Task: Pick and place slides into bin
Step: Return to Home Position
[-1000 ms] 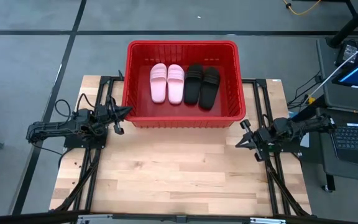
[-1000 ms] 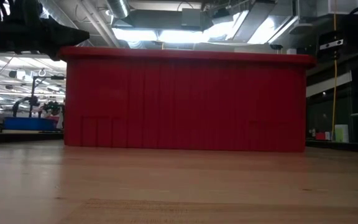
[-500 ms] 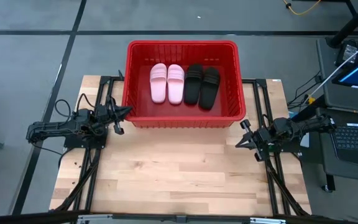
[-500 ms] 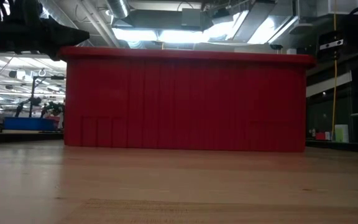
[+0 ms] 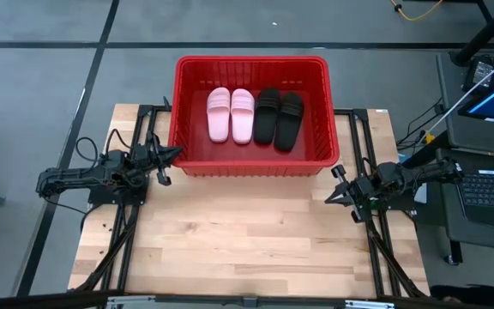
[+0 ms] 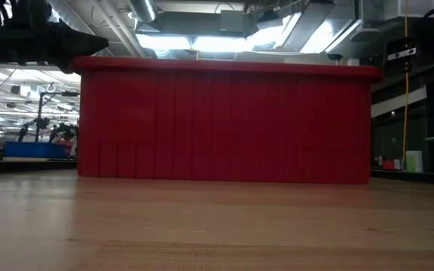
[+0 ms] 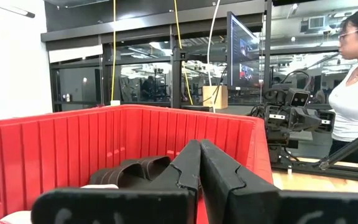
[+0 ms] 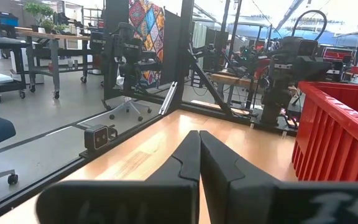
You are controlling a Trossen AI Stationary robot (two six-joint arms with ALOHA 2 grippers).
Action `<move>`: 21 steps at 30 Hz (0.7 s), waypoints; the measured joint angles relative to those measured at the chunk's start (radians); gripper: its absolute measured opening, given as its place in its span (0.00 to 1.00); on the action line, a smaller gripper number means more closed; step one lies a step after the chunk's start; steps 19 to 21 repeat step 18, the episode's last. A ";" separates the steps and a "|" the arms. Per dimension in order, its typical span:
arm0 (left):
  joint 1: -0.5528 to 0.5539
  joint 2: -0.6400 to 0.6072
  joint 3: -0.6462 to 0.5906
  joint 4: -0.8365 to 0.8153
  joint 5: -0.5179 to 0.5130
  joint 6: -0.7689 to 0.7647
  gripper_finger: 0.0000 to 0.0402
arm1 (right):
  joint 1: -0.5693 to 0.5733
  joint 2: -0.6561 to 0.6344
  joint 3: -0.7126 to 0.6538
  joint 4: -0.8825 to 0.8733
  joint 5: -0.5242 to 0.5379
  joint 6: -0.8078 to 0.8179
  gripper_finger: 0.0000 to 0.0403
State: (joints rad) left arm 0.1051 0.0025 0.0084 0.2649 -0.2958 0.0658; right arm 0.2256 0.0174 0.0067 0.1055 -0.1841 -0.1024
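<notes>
The red bin [image 5: 251, 64] stands at the table's far middle. Inside it, two pale pink slides [image 5: 231, 114] lie side by side on its floor at the left, and two black slides [image 5: 280, 118] beside them at the right. My left gripper [image 5: 175, 154] is shut and empty beside the bin's near left corner. My right gripper [image 5: 329, 197] is shut and empty over the table, near the bin's near right corner. In the left wrist view the black slides [image 7: 132, 171] show in the bin [image 7: 55, 149] past my shut fingers [image 7: 199, 149].
Bare wooden table top [image 5: 247, 232] lies between the two grippers, near of the bin. In the low view the bin's near wall [image 6: 224, 124] fills the middle. A person [image 7: 356, 93] stands beyond the table's right side. Black frame rails [image 5: 376, 249] run along both table sides.
</notes>
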 joint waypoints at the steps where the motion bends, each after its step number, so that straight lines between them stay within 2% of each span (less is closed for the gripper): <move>1: 0.000 0.000 0.000 0.000 0.000 0.000 0.01 | 0.000 0.000 0.000 0.000 0.000 0.000 0.02; 21: 0.000 0.000 0.000 0.000 0.000 0.000 0.02 | 0.000 0.000 0.000 0.000 0.000 0.000 0.02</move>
